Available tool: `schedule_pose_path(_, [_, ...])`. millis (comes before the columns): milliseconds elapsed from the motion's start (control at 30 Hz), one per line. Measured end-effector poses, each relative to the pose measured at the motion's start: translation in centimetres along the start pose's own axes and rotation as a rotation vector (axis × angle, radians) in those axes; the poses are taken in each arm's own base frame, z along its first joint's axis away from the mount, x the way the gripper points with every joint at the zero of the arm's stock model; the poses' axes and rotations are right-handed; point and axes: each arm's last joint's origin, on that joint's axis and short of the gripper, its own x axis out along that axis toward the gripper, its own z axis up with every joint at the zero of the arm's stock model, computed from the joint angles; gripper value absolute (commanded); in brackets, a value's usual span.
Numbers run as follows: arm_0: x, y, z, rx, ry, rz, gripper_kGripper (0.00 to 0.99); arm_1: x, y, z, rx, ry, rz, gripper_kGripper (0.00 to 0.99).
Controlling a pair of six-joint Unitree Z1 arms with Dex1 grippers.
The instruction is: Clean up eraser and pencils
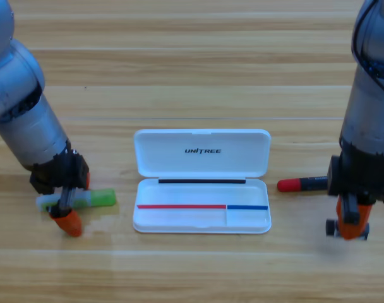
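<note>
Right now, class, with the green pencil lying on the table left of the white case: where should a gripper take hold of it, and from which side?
Probably across the middle of its barrel, from above. The green pencil lies flat and crosswise, left of the open case. The left gripper already stands over its whitish end, so the green half shows free. The right gripper is at the table's right side, far from it.

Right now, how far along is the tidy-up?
Nothing is packed: the open white plastic case holds none of the items. The left hand is down at the light green stick. The red-ended black stick lies beside the right hand. The right hand holds the eraser.
</note>
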Motion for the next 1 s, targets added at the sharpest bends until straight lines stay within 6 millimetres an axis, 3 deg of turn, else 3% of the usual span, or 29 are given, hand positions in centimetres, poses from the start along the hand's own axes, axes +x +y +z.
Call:
schedule_pose_path(167, [0.0,0.0,0.0,0.000,0.000,0.002,0.750,-0.7,1.3,1.1,-0.157,-0.028,0.016,0.015])
schedule_pose_path(333, [0.0,0.1,0.0,0.000,0.002,0.008,0.624,-2.0,1.7,2.7,-0.200,-0.078,-0.024,0.015])
schedule_pose_path(500, [0.0,0.1,0.0,0.001,0.008,0.016,0.558,-2.8,1.7,4.4,-0.225,-0.116,-0.054,0.015])
schedule_pose_path(700, [0.0,0.2,-0.1,0.020,0.028,0.033,0.483,-1.1,0.8,7.1,-0.239,-0.101,-0.057,0.015])
schedule_pose_path(867, [0.0,0.3,-0.1,0.034,0.032,0.038,0.252,0.0,0.1,9.0,-0.247,-0.076,-0.091,0.017])
schedule_pose_path(1000, [0.0,0.3,-0.1,0.053,0.034,0.037,0.000,0.6,-0.4,9.8,-0.248,-0.068,-0.104,0.017])
